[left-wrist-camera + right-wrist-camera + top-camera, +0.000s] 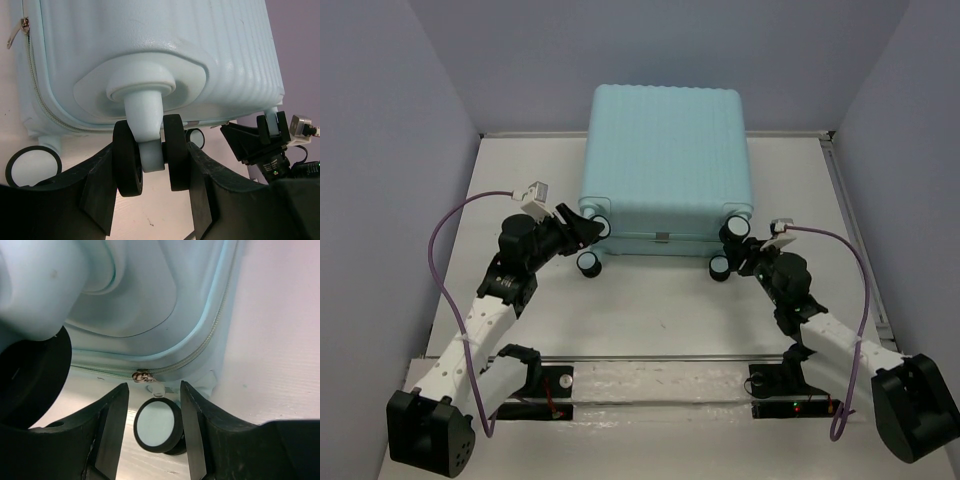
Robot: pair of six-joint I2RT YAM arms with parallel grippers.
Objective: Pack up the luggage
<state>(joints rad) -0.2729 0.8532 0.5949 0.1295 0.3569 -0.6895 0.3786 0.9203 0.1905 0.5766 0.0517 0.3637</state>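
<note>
Left gripper [150,165]: closed to about half width on the twin caster [150,167], one finger [100,195] against each tyre, stem rising between.
Right gripper [153,387]: half spread, holding nothing; lower caster [156,426] seen through the gap, apparently beyond the tips.
Luggage [665,160]: upper centre of the overhead frame, flat on the table [650,320], zipped shut, wheels at the lower edge toward both arms.
Stage, as judged: not yet opened; nothing to pack visible anywhere.
Risk, caster: likely to swivel or roll under the pinch, so a pull could twist free of the fingers.
Risk, shell: a one-sided tug from the left of the frame could slew the whole case across the table rather than lift it.
Risk, zip: zipper pull [142,376] small, tucked at the seam just above the right tips; easy to miss or snag.
Overhead only: full outline of the case, both arms at the wheels.
Left wrist only: tyre contact; right arm at lower right.
Right wrist only: zipper pull near the tips.
</note>
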